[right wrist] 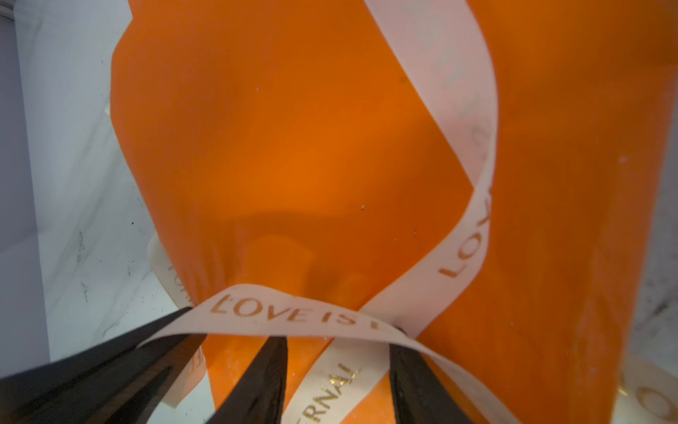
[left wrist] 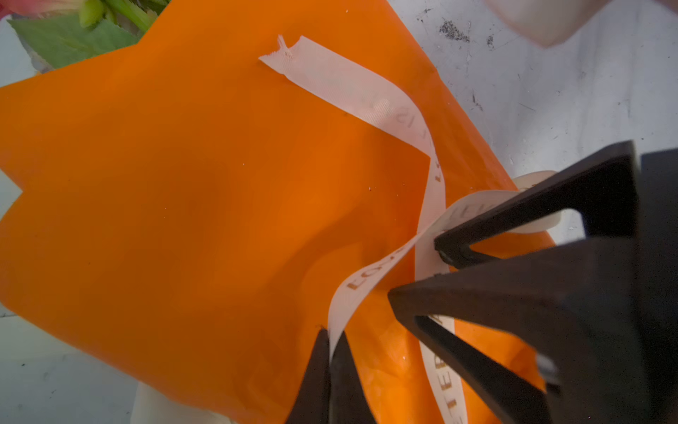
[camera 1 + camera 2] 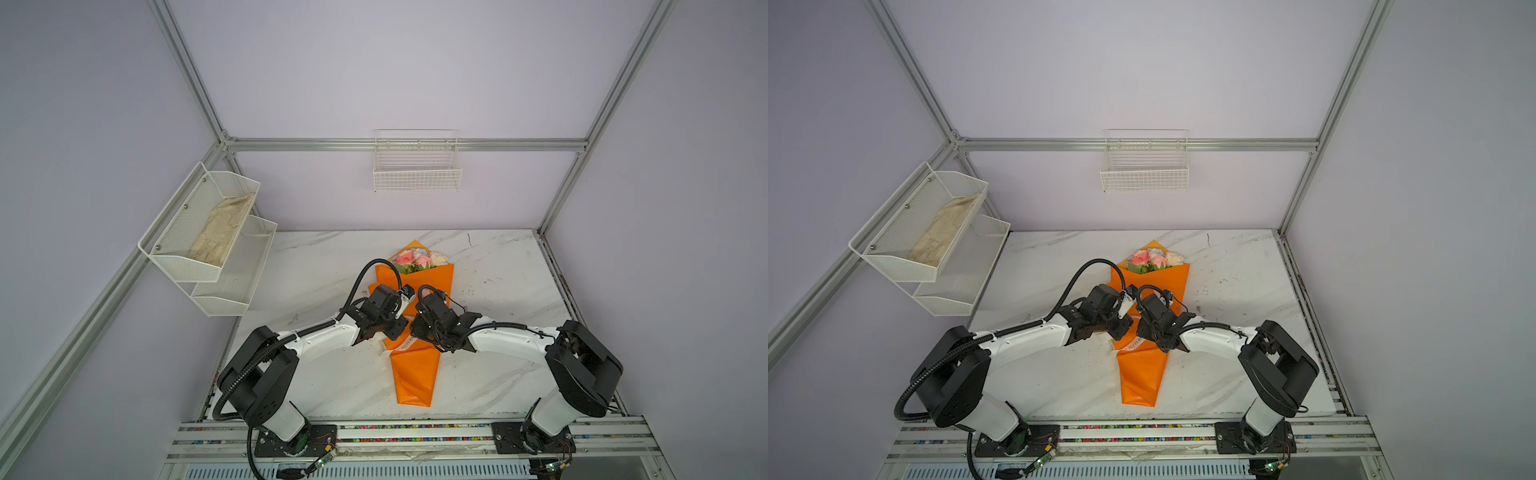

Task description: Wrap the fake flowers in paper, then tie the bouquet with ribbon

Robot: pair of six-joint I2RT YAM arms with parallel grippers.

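Left wrist view has the left claw [image 2: 330, 339] pinched shut on the cream ribbon [image 2: 367, 91] (gold lettering on it), low in the frame. Right wrist view shows the right claw [image 1: 335, 337] with its fingers apart, the ribbon draped across their tips, nothing clamped. In both top views the bouquet of fake flowers [image 3: 413, 374] lies on the marble surface [image 3: 311, 270] at centre, blooms toward the upper frame, both claws over its waist.
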